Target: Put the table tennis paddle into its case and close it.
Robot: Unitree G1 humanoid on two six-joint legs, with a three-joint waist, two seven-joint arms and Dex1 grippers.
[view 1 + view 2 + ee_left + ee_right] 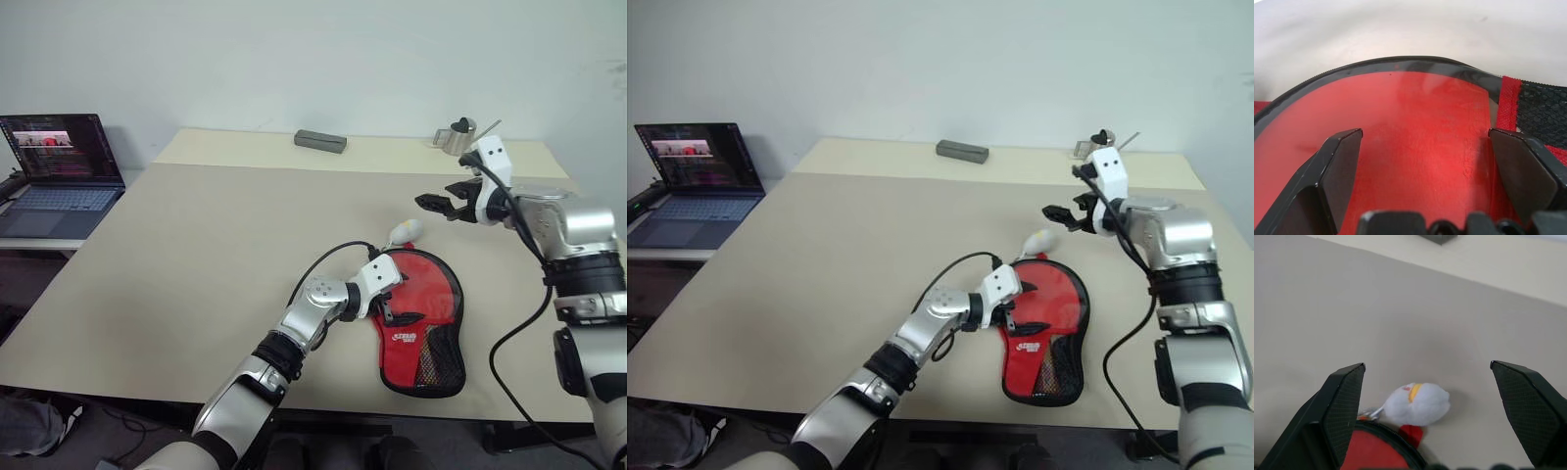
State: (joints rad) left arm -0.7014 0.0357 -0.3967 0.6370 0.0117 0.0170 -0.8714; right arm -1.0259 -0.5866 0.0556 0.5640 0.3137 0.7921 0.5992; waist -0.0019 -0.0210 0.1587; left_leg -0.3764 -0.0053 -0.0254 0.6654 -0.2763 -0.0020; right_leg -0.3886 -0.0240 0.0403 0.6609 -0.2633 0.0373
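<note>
I see the soft red paddle-shaped case with its black mesh pocket lying flat near the front right of the beige worktop. My left claw sits over the case's left edge, fingers spread. The small white-yellow charm lies on the worktop just beyond the case's far rim. My right claw hangs above the worktop past the charm, fingers apart, holding nothing. A dark grey rectangular block rests near the far edge, a small metal fixture sits at the far right, and an open laptop stands off to the left.
</note>
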